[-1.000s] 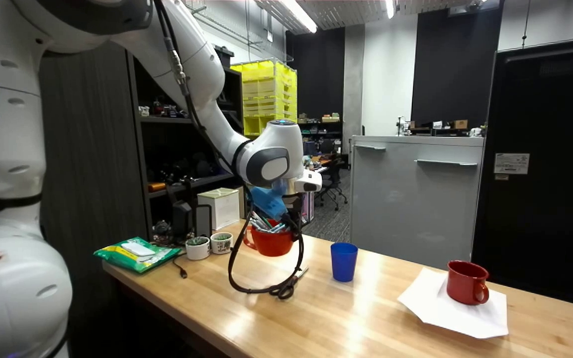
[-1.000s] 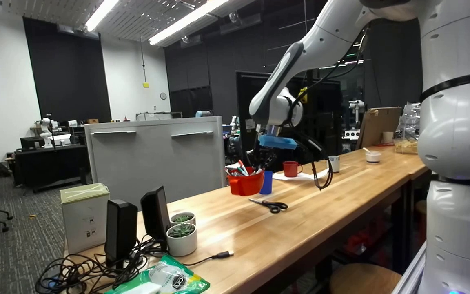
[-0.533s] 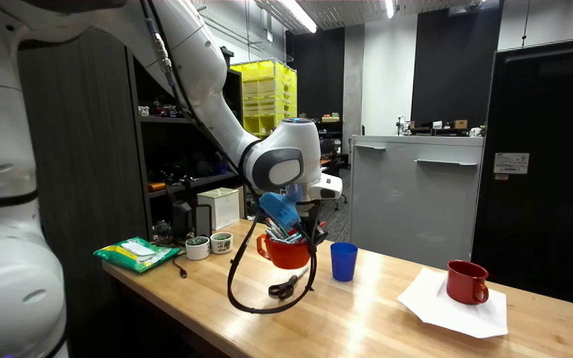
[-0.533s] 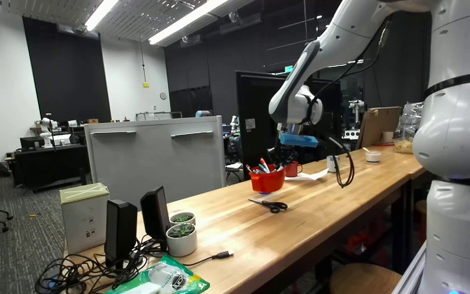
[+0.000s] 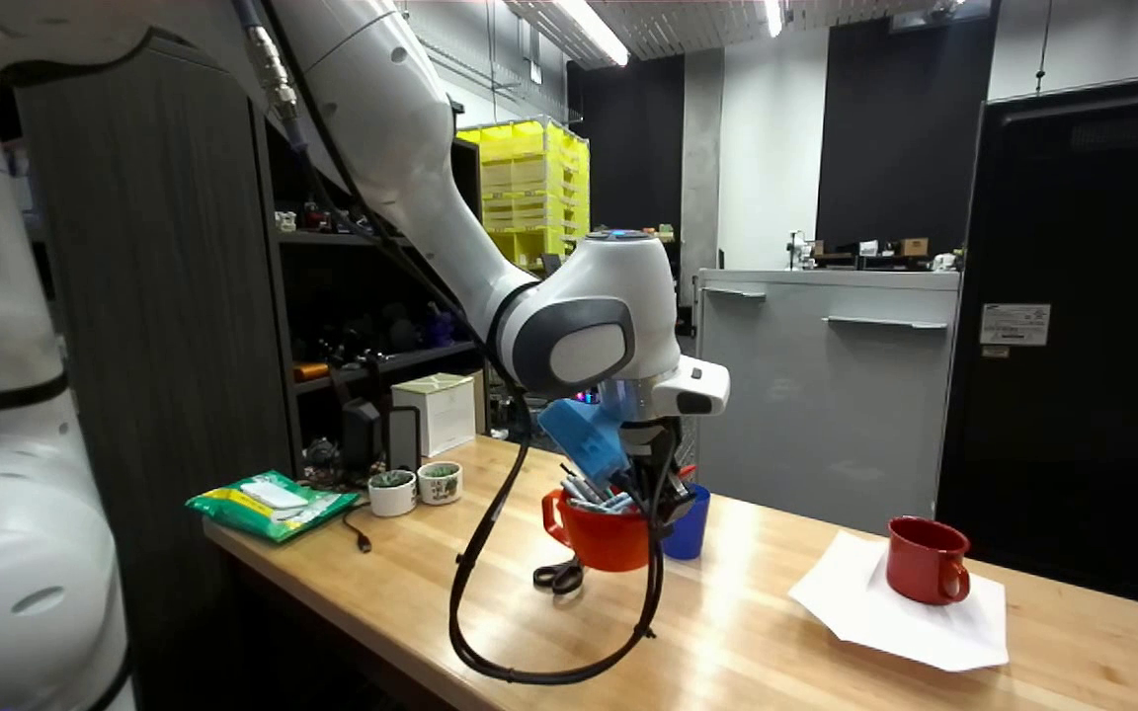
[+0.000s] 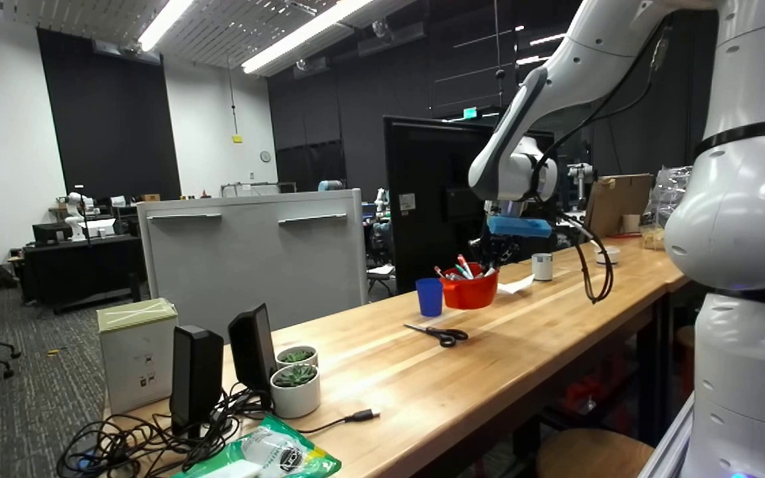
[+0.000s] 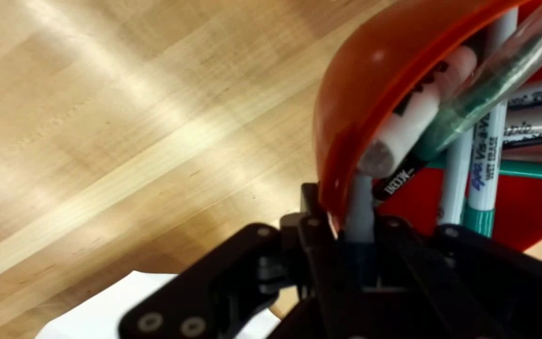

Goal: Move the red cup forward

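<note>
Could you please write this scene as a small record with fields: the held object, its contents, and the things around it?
Held object: red cup, apparently clear of the table
Gripper: closed on the red cup at its rim
Contents: several markers
Blue tumbler: upright on the table
Dark red mug: on white paper
Scissors: lying on the table
Potted plants: two, on the table

In both exterior views the Franka Panda arm point(image 5: 401, 128) reaches out from its upright lower links point(image 6: 744, 216), the forearm point(image 6: 582, 73) slanting down to the wrist point(image 5: 618, 311). Below the wrist the Robotiq end effector point(image 7: 350, 216) hangs in the air, pointing roughly downward. In the wrist view its black fingers point(image 7: 320, 254) extend from the bottom edge, set almost together in a grip, while the linkages point(image 7: 205, 280) splay outward on either side.
</note>
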